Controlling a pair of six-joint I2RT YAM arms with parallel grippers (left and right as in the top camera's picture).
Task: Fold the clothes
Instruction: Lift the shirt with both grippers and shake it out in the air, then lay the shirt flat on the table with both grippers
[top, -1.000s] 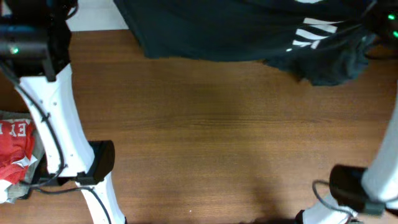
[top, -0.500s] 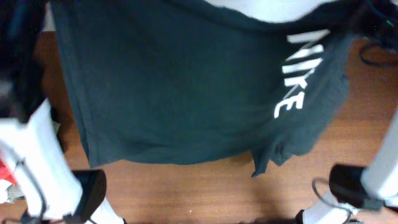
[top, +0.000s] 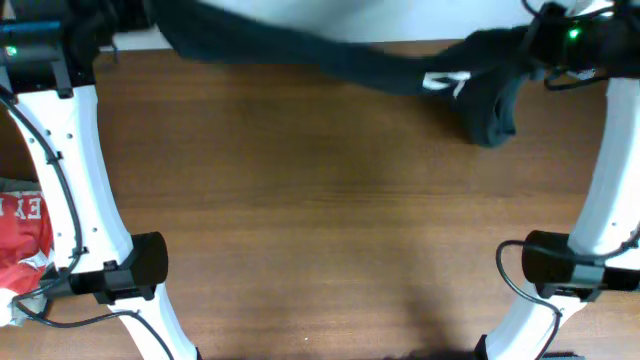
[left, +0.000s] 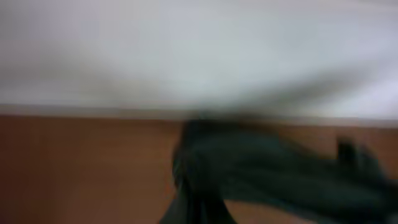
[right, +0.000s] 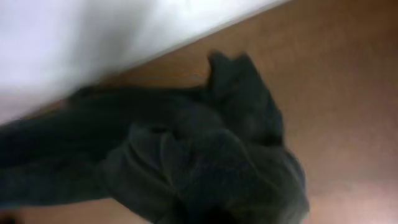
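Wooden desk (top: 320, 220) carries a red garment (top: 25, 240) at its left edge. Along the far edge the shirt (top: 330, 55) hangs strung from left tool (top: 125, 18) to right tool (top: 540, 40); both are clenched. Cloth looks soft, light and saggy, probably best pinched at corners.

Matt soft cloth T-shirt (top: 360, 65), smooth wood-grain table (top: 330, 220)

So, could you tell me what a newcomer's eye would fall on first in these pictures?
The dark T-shirt stands out first: it stretches as a long band along the far edge of the wooden table, between the left arm and the right arm, with a bunched clump hanging near the right one. Next comes the red garment at the table's left edge.
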